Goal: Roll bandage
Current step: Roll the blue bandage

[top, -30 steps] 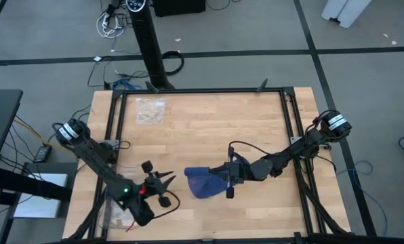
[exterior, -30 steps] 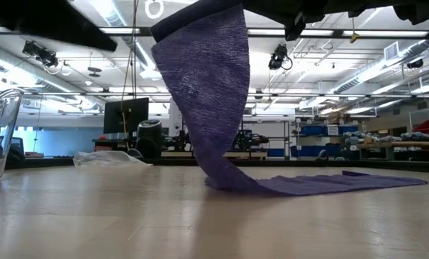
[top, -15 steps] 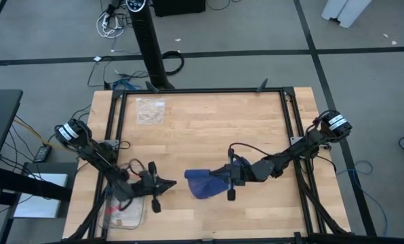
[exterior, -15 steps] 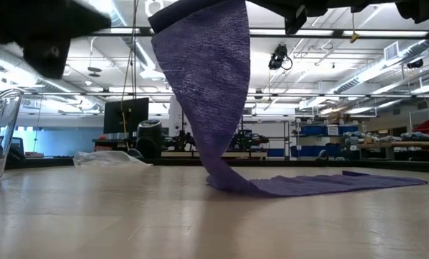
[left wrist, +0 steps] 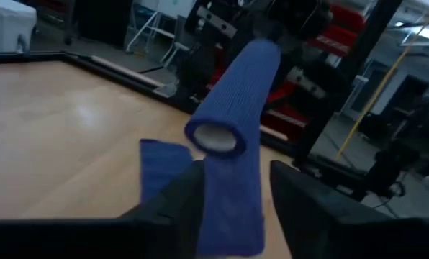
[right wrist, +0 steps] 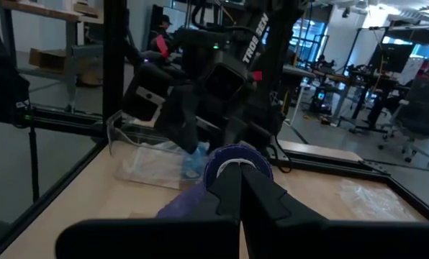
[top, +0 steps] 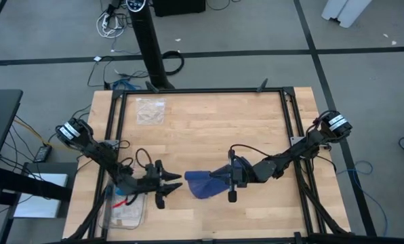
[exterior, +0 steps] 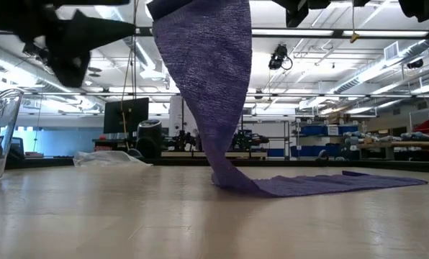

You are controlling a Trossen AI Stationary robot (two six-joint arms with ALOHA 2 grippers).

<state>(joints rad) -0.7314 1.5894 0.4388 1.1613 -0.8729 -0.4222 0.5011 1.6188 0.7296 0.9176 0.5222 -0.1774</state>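
The dark navy-blue bandage (top: 197, 183) is rolled into a tube (left wrist: 237, 90) at its upper end. From there a strip (exterior: 207, 79) hangs down to the table, and its tail (exterior: 330, 184) lies flat on the wood. My right gripper (top: 217, 177) is shut on the rolled end, above the table's near middle. My left gripper (top: 175, 181) is open and level, just left of the bandage and facing the tube's open end (left wrist: 214, 137). Its fingers (left wrist: 182, 205) stop just short of the bandage. My right gripper holds the bandage's rolled end (right wrist: 236, 160) between its shut fingers (right wrist: 225, 194). It comes in level from the table's right, and the fingers lie along the tube. The tube is lifted clear; the strip hangs below it, slack, with its tail on the table.
A clear plastic bag (top: 150, 110) lies at the far left of the table. A clear tray (top: 124, 209) holding a bag and a small light-blue item stands at the near left, under the left arm. The black frame rail (top: 202, 91) runs round the table.
My left gripper was already close to the bandage. It has moved slightly toward the table's right and turned level to face the roll. The hanging strip has shifted slightly; its tail has stayed on the table.
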